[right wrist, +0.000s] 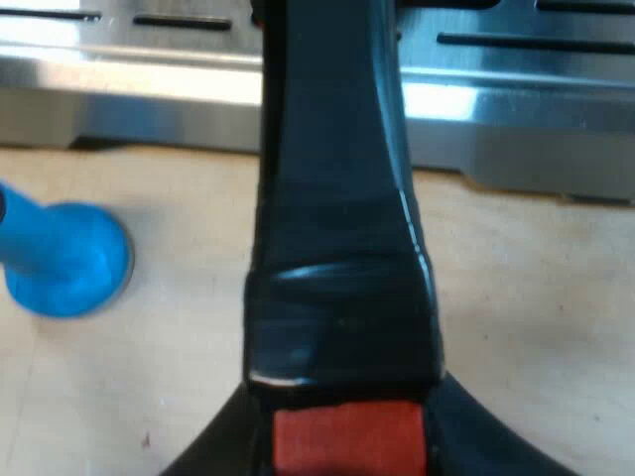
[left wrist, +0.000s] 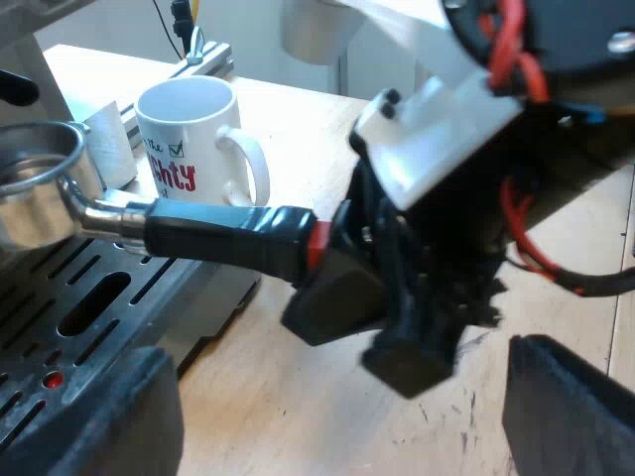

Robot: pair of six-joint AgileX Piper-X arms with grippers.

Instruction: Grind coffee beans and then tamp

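Now your right claw (right wrist: 347, 448) is clamped on the red end of the metal holder (left wrist: 45, 193), its basket hanging over the espresso machine (left wrist: 84, 307) drip grate. Your left claw (left wrist: 337, 426) hovers wide open just beside that handle, above the tabletop (left wrist: 268, 397). A mug (left wrist: 193, 139) stands by the machine, and the blue tamper (right wrist: 64, 260) rests on the tabletop.

The holder (left wrist: 40, 193) sits over the drip tray (left wrist: 149, 297), its handle (left wrist: 223, 238) reaching out above the table (left wrist: 298, 407); the mug (left wrist: 193, 139) stands on the table behind the handle; the tamper (right wrist: 64, 260) rests near the machine's base (right wrist: 516, 149).
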